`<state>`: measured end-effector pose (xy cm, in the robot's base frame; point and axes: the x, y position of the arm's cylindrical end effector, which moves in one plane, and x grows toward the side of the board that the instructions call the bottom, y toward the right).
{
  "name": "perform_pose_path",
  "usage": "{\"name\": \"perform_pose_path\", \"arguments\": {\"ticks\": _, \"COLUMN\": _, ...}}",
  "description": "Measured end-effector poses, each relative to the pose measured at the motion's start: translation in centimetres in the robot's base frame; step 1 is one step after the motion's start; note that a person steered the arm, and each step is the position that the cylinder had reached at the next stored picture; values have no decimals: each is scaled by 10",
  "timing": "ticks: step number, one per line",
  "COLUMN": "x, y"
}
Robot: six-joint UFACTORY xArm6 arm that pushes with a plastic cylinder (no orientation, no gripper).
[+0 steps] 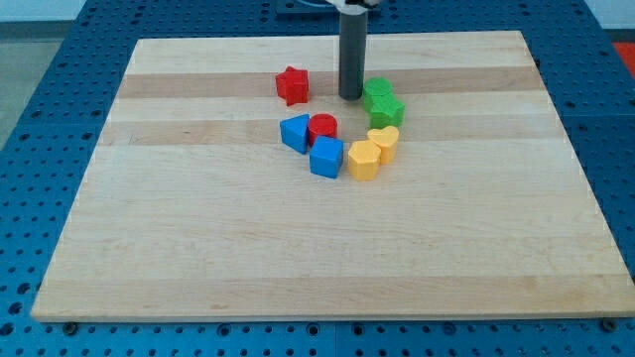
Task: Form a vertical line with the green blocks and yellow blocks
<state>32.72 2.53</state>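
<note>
My tip (350, 96) rests on the board near the view's top, just left of a green block (377, 91). A green star block (388, 110) touches that block's lower right. Below them a yellow heart block (384, 142) and a yellow block (364, 159) touch each other. The two green and two yellow blocks run in a slightly curved column right of the tip.
A red star block (292, 85) lies left of the tip. A red cylinder (321, 128), a blue block (295, 132) and a blue cube (325, 157) cluster left of the yellow blocks. The wooden board (198, 248) lies on a blue perforated table.
</note>
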Motion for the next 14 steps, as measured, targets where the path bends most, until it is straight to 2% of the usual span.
{"name": "perform_pose_path", "arguments": {"ticks": 4, "x": 61, "y": -14}}
{"name": "perform_pose_path", "arguments": {"ticks": 7, "x": 136, "y": -55}}
{"name": "perform_pose_path", "arguments": {"ticks": 11, "x": 127, "y": 10}}
{"name": "perform_pose_path", "arguments": {"ticks": 14, "x": 150, "y": 42}}
